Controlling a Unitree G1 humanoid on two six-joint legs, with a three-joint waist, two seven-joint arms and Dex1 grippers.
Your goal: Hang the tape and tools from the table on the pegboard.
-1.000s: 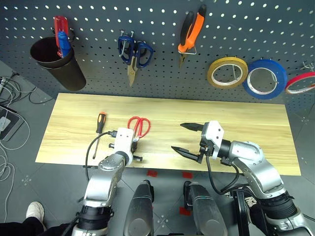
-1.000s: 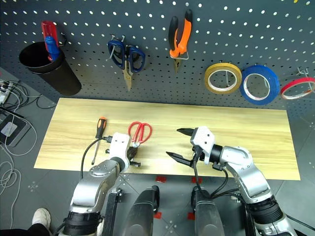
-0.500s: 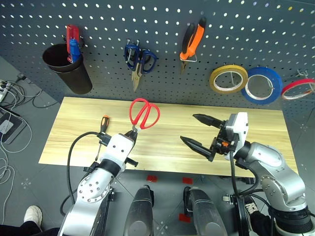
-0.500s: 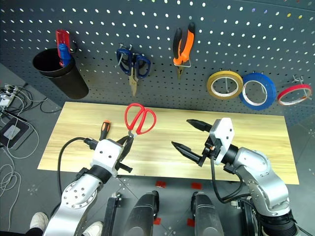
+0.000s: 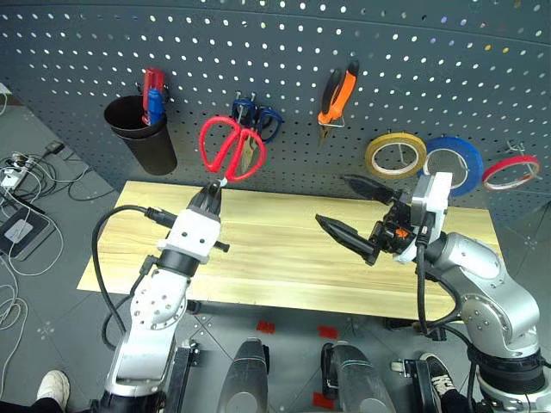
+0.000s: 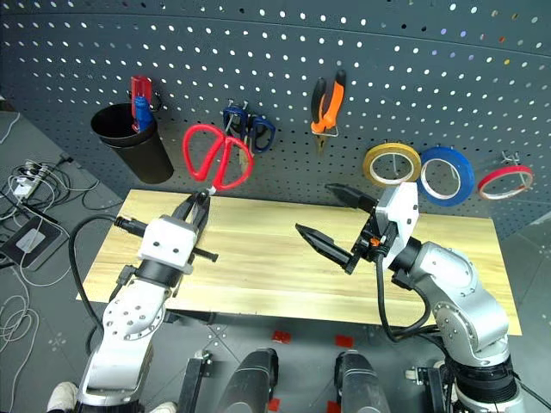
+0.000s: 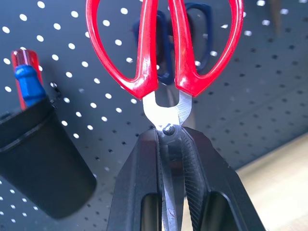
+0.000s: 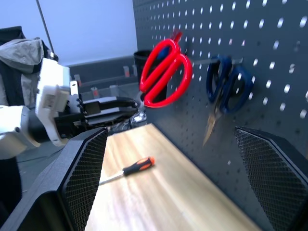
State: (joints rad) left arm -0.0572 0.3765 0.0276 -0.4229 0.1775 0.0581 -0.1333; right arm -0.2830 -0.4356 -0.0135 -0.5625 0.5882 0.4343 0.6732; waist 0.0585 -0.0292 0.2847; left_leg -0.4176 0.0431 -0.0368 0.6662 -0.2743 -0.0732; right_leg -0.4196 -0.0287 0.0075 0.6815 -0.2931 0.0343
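Left gripper (image 6: 200, 204) clamped on the red-handled scissors (image 6: 216, 156) at the blades just below the pivot, handles up, lifted off the table (image 6: 284, 267) in front of the pegboard (image 6: 284, 77). Rigid, light, steel probably slick; loops free for a hook. Right gripper (image 6: 331, 221) wide, empty. Screwdriver (image 8: 129, 169) lies near the table's left end.

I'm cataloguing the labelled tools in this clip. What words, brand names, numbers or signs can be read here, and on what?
None can be read: no lettering shows on the red-handled scissors, the tape, the pliers, the screwdriver or the pegboard.
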